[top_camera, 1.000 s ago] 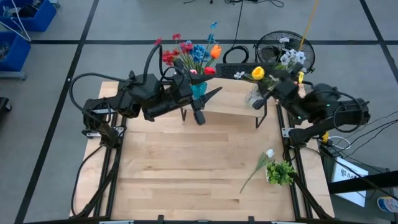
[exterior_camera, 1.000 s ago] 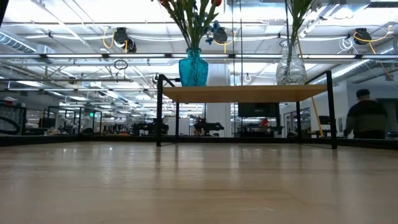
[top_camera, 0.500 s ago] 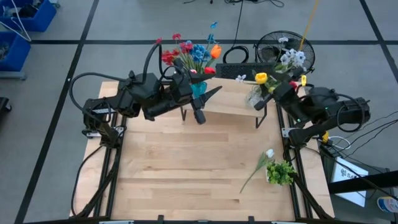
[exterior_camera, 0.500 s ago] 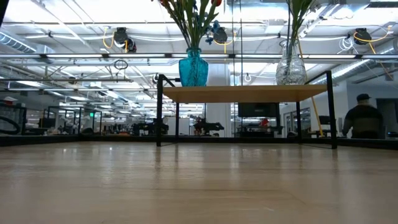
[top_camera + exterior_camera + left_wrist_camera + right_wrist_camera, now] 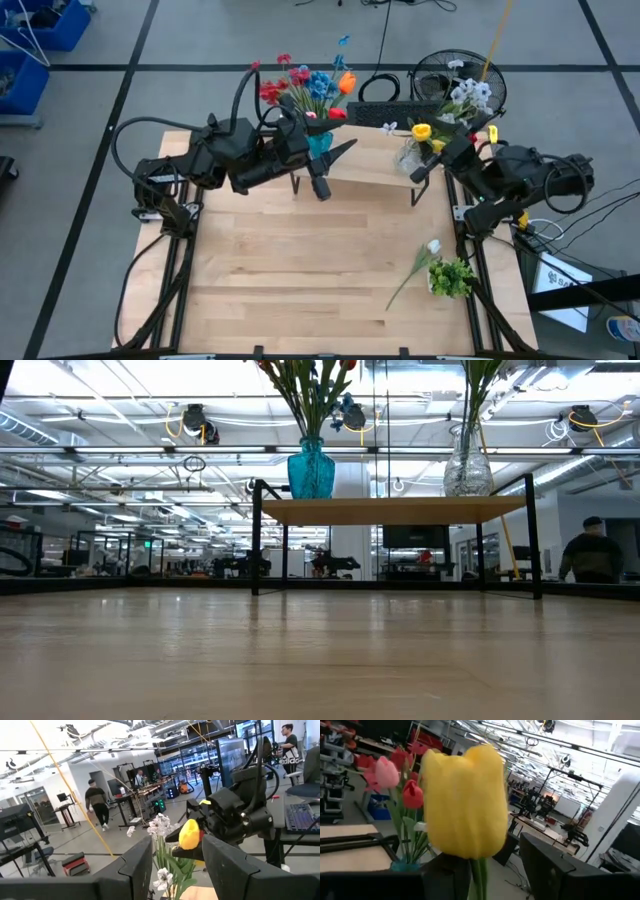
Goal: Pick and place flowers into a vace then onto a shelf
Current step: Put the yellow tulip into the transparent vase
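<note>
Fingers (image 5: pixel 535 870) apart; flowers (image 5: pixel 305 88) in teal vase (image 5: pixel 319 143).

My low view cuts the flowers (image 5: pixel 312 390) off at 12 o'clock, both arms out of it, right gripper (image 5: pixel 432 160) fingertips too small to read
</note>
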Controlling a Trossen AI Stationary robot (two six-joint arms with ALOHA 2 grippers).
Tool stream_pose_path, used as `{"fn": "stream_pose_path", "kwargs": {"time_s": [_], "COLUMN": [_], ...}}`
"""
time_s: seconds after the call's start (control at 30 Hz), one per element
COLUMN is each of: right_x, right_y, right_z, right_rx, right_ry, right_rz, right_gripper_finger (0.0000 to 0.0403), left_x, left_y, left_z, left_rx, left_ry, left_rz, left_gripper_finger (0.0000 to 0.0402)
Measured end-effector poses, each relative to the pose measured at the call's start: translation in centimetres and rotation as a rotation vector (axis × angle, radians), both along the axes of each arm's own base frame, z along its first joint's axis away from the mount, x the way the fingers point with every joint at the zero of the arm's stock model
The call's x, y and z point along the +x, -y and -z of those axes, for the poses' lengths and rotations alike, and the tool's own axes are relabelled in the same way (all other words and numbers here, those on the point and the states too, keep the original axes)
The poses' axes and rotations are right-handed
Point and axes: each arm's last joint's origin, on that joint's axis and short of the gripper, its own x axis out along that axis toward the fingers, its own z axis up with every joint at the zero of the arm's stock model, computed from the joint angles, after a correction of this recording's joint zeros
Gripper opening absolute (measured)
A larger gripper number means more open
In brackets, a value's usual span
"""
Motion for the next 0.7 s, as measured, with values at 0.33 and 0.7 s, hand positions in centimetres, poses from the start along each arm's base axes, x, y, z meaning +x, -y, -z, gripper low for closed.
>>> {"fn": "stream_pose_path", "kwargs": {"time_s": [0.33,0.7], "right_x": [-0.6,0.1], "right_y": [-0.5,-0.8], "right_z": [-1.3,-0.8], "right_rx": [-0.06,-0.052], "right_ry": [0.034,0.008], "right_rz": [-0.017,-0.025], "right_gripper_finger": [0.0153,0.0153], "left_x": [0.2,9.2], "left_y": [-0.2,-2.0], "left_z": [-0.1,5.4], "left_rx": [0.0,0.375], "left_ry": [0.014,0.003], "left_rz": [0.053,0.153], "left_gripper_finger": [0.0179,0.0134]}}
